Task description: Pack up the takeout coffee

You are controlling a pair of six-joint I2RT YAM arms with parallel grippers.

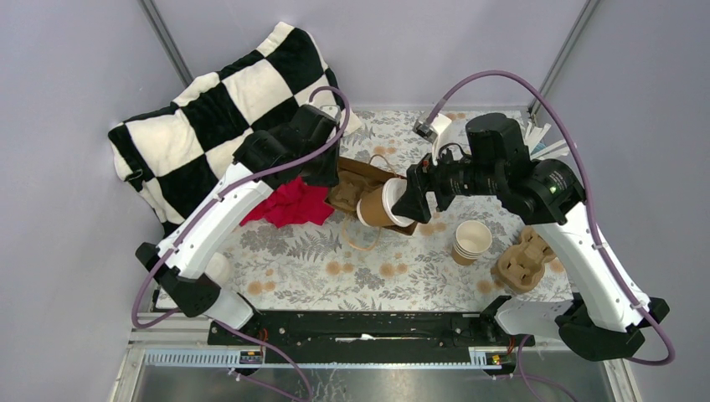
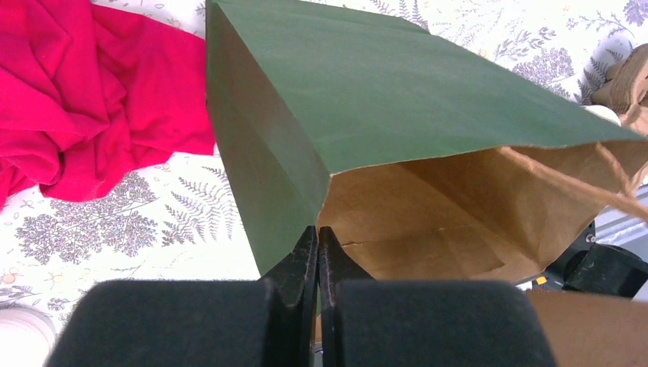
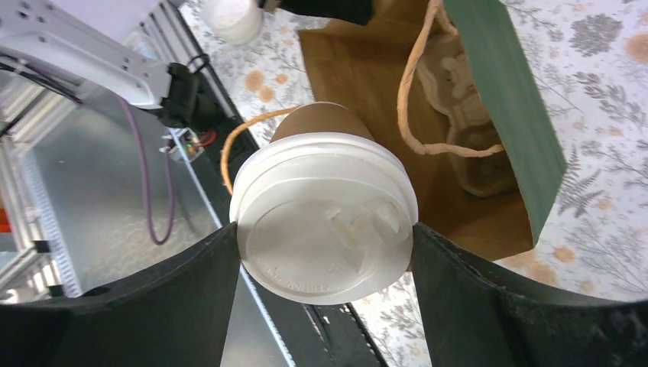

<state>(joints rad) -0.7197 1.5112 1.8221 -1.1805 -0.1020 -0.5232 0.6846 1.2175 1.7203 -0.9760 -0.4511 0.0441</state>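
Observation:
The takeout coffee [image 1: 378,205], a brown paper cup with a white lid [image 3: 325,229], is held tilted on its side at the mouth of a paper bag [image 1: 362,174]. The bag is green outside [image 2: 397,84] and brown inside [image 3: 359,69], and it stands upright on the table. My right gripper [image 3: 325,241] is shut on the cup at the lid rim, the cup's bottom pointing into the bag. My left gripper [image 2: 318,233] is shut on the edge of the bag's mouth and holds it open. A molded carrier [image 3: 466,115] lies inside the bag.
A red cloth [image 1: 289,203] lies left of the bag. A black-and-white checkered cloth [image 1: 226,109] is at the back left. A stack of lidless cups [image 1: 471,241] and molded cardboard carriers [image 1: 523,261] stand at the right. The bag's rope handle [image 3: 416,115] hangs across its mouth.

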